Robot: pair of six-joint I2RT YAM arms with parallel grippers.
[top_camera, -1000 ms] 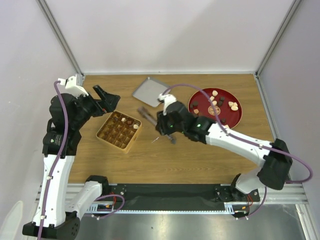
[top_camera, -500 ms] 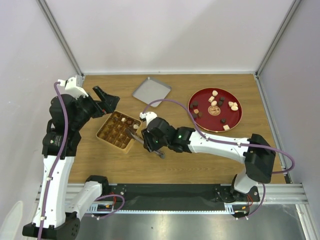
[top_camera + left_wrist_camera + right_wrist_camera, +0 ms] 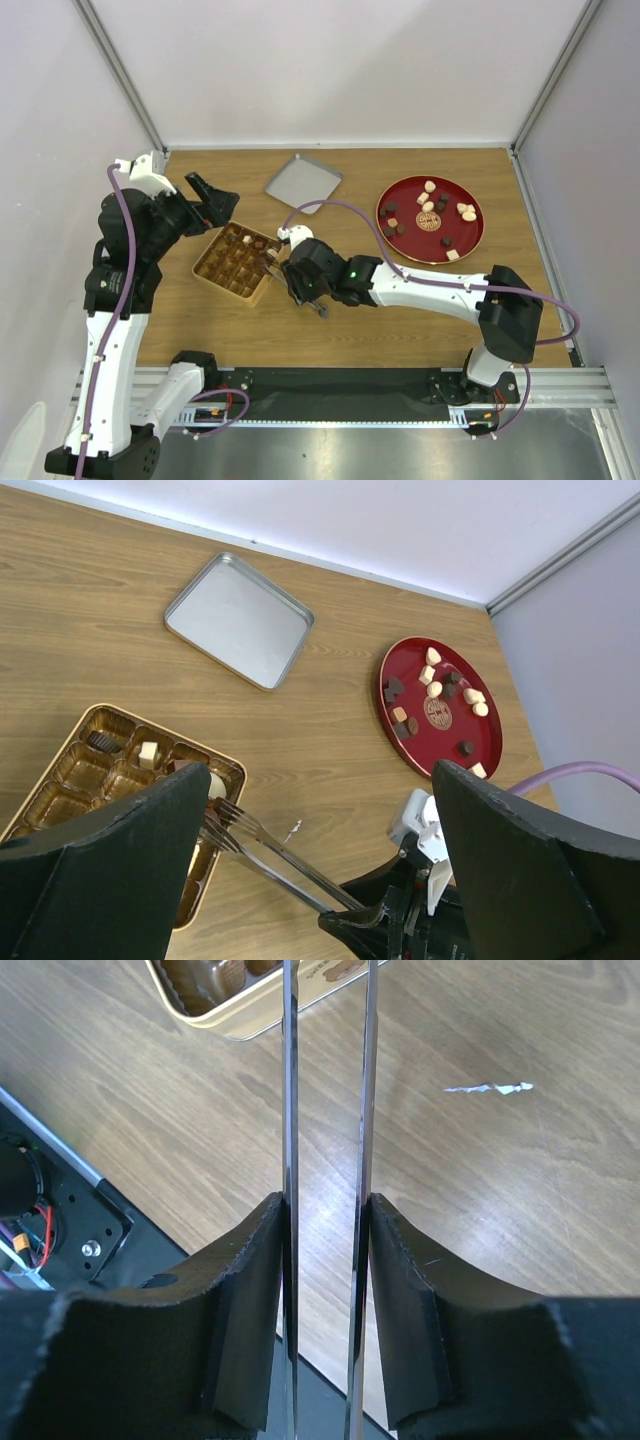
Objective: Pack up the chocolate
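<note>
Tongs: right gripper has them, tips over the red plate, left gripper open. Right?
One thing is off: the tips of the tongs are at the edge of the box, not over the red plate, as the left wrist view shows. The right gripper does have them and the left gripper is open.

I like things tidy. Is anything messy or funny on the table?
Yes, one thing. A tiny silvery scrap lies loose on the bare wood of the table, near the box and beside the tongs. It looks like stray litter, though I cannot tell what it is.
</note>
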